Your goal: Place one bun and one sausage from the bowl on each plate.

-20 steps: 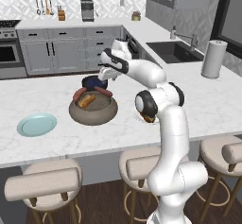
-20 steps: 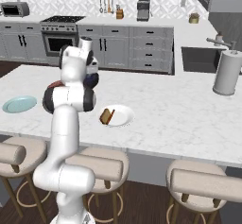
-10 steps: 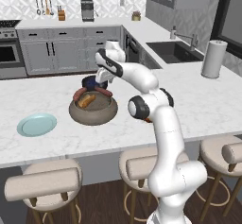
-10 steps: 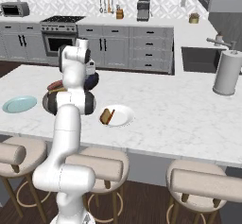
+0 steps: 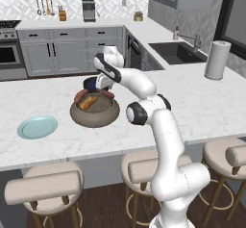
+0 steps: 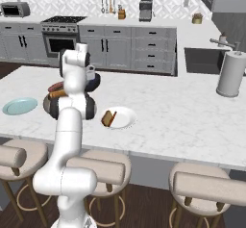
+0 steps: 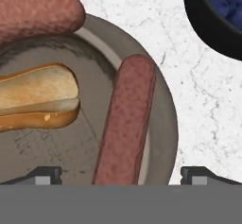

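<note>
Close beneath the tool, whose two tips stand wide apart and empty, a sausage lies along the rim of the grey-brown bowl, with a bun beside it and a second sausage beyond. Judging by this, the robot is reaching for a sausage; next it must drop lower and close around it. Farther off on the worktop, the white plate carries a bun, the teal plate nothing.

Grey-brown bowl set on marble counter, bun and sausages held inside, teal plate laid well left, gripper lowered over bowl's far rim.
</note>
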Tool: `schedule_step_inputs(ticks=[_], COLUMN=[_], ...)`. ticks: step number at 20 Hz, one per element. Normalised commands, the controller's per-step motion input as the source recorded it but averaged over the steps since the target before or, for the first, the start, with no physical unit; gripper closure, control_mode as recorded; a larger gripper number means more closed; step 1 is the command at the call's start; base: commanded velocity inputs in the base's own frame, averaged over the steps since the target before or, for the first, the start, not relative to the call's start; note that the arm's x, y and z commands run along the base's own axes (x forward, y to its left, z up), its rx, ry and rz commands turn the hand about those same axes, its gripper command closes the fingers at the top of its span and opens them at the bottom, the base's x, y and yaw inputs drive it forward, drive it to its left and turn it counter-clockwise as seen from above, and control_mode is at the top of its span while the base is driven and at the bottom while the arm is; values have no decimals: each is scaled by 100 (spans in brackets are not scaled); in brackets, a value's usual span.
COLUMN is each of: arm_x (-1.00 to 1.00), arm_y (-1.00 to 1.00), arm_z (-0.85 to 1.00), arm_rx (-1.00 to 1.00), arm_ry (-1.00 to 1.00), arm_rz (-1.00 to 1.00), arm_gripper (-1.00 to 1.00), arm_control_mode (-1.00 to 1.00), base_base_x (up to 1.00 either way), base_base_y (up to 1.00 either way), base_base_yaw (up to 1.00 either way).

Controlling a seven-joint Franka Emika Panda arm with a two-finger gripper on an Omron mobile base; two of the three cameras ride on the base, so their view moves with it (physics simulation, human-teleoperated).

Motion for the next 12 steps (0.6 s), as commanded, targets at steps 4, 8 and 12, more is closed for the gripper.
schedule_step_inputs(ticks=[4, 8, 12], arm_x=[-5, 0, 0], arm_y=[1, 0, 0], arm_z=[-19, -23, -20], arm_rx=[0, 0, 0], arm_ry=[0, 0, 0], arm_rz=[2, 1, 1], arm_gripper=[-100, -100, -100], arm_control_mode=[-100, -100, -100], base_base_x=[0, 0, 0], base_base_y=[0, 0, 0], base_base_yaw=[0, 0, 0])
